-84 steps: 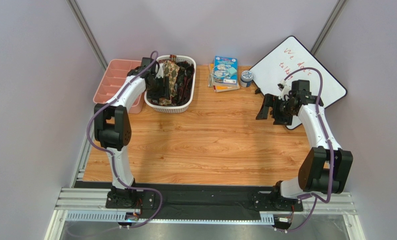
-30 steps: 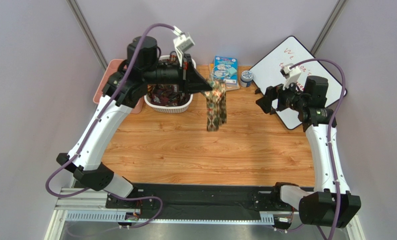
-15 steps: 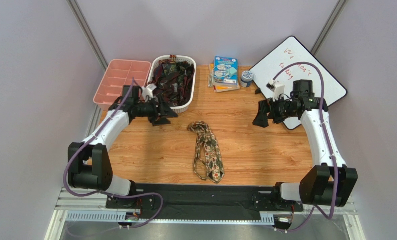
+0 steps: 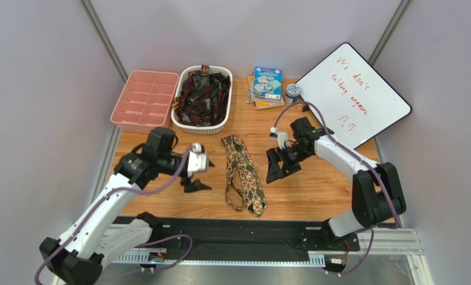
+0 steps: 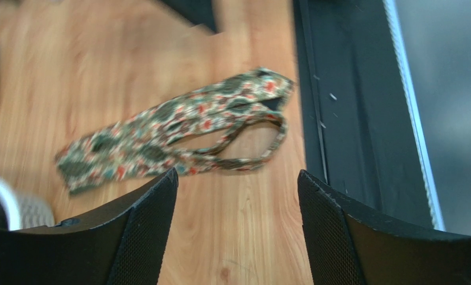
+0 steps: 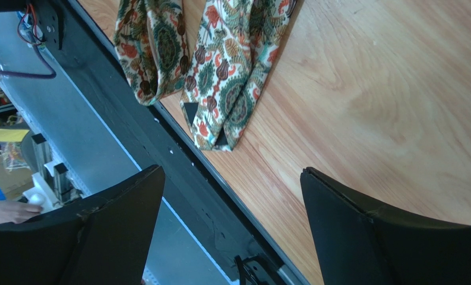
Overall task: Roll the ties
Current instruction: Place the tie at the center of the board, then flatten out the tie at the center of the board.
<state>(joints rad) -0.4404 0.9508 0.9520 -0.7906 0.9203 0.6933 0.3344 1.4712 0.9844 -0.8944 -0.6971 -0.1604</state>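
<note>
The olive-green and tan printed tie (image 4: 243, 174) lies folded on the wooden table (image 4: 315, 196), running from the middle toward the near edge. It also shows in the left wrist view (image 5: 178, 127) and the right wrist view (image 6: 226, 89). My left gripper (image 4: 199, 172) is open and empty, just left of the tie. My right gripper (image 4: 276, 168) is open and empty, just right of it. More dark red and black ties (image 4: 202, 98) fill the white basket (image 4: 199, 126) at the back.
A pink divided tray (image 4: 142, 101) stands left of the basket. Books (image 4: 266, 86), a small tin (image 4: 292, 92) and a whiteboard (image 4: 353, 95) are at the back right. The black rail (image 4: 237, 231) runs along the near edge.
Both arms have moved toward the tie, the left from near the basket, the right from the whiteboard side. The tie's far end has shifted back a little and flattened since it was laid on the table.
</note>
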